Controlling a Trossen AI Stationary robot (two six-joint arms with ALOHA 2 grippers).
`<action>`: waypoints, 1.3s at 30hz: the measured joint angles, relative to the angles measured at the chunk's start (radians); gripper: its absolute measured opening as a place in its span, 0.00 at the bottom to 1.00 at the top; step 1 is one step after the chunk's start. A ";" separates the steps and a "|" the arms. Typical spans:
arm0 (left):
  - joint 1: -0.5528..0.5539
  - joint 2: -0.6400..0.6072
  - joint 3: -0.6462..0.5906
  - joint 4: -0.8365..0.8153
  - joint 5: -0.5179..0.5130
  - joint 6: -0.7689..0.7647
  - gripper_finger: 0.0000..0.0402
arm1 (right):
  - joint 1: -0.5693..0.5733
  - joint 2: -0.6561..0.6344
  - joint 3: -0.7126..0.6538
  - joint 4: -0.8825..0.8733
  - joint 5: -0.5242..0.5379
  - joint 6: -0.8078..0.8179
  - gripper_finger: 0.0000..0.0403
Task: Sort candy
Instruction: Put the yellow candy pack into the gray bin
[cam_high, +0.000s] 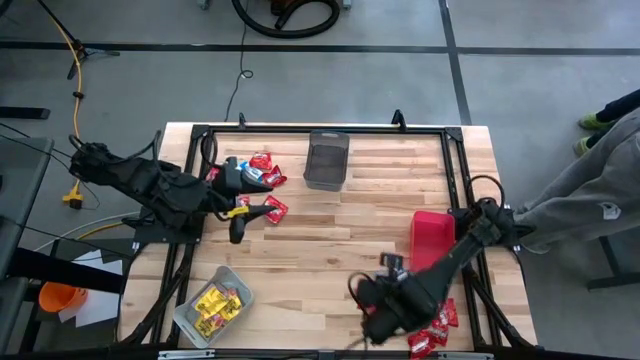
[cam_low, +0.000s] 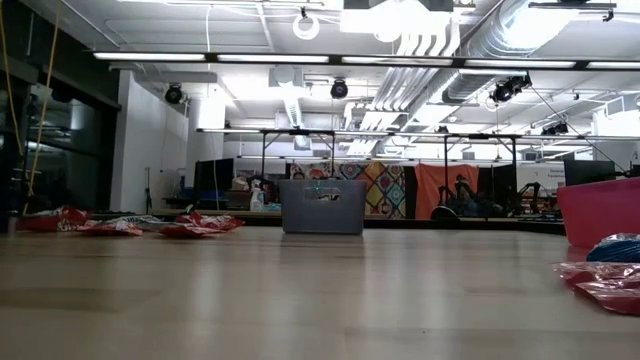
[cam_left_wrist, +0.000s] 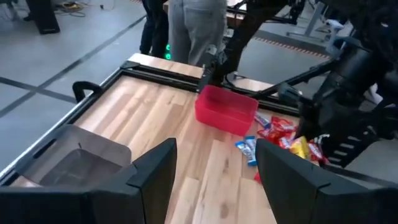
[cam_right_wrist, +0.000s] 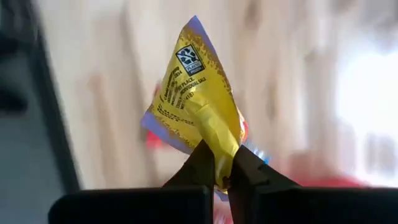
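Note:
My right gripper (cam_right_wrist: 222, 177) is shut on a yellow candy packet (cam_right_wrist: 196, 93) and sits near the table's near edge (cam_high: 372, 325), beside a heap of red candy (cam_high: 436, 328). My left gripper (cam_left_wrist: 214, 171) is open and holds nothing. It hovers by the left candy pile (cam_high: 262, 172) of red and blue-and-white packets lying flat on the wood. More red and blue packets (cam_left_wrist: 281, 134) lie beyond it, next to the right arm. The low view shows red packets (cam_low: 198, 225) on the table and no gripper. My right gripper pinches one crumpled end of the yellow packet (cam_right_wrist: 219, 163) between its two fingertips (cam_right_wrist: 200, 167). The packet is lifted clear of the table, and the rest of it stands out past the fingertips. Its printed back faces the wrist camera.
A clear grey bin (cam_high: 326, 160) stands at the far middle. A red bin (cam_high: 432, 238) is at the right, and a clear grey bin (cam_high: 213, 303) holding yellow packets at the near left. A person (cam_high: 590, 190) stands at the table's right side. Bare wood lies mid-table.

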 joint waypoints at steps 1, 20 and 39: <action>-0.002 0.002 -0.005 0.001 0.000 0.000 0.52 | -0.017 -0.003 0.001 0.015 0.034 0.000 0.02; -0.089 0.057 -0.433 0.533 -0.003 -0.183 0.52 | -0.271 -0.007 0.000 0.351 0.349 -0.215 0.01; -0.045 0.058 -0.441 0.553 -0.025 -0.154 0.51 | -0.302 -0.017 0.002 0.607 0.436 -0.417 0.01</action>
